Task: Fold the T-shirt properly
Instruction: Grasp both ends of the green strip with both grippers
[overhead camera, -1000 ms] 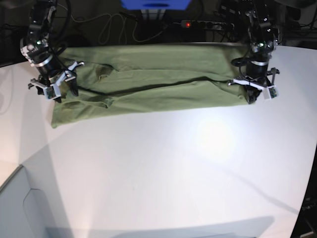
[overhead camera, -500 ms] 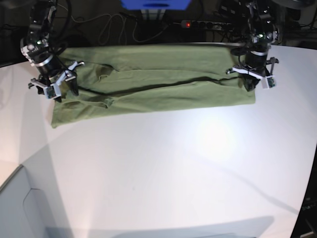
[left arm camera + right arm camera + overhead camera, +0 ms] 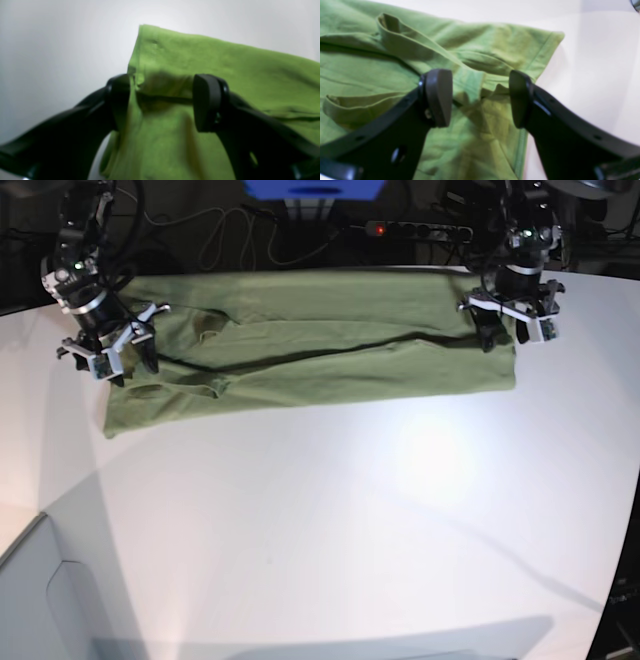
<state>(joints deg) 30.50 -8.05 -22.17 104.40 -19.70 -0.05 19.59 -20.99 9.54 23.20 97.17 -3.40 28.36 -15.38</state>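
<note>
While folded lengthwise along the table's (image 3: 400, 510) far edge, the T-shirt (image 3: 310, 355) lies flat. Left gripper (image 3: 515, 325): jaws just released, parted over the hem corner at the shirt's right edge, the fold laid down. Right gripper (image 3: 112, 352): jaws still parted, straddling cloth near the left edge, grasping nothing.

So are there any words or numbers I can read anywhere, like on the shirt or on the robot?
None can be read.
T-shirt: plain green, no print or words in any view.
Left gripper and right gripper: plain black fingers, no labels.
Power strip at the back: only a red light shows; any marking is too small to read.
</note>
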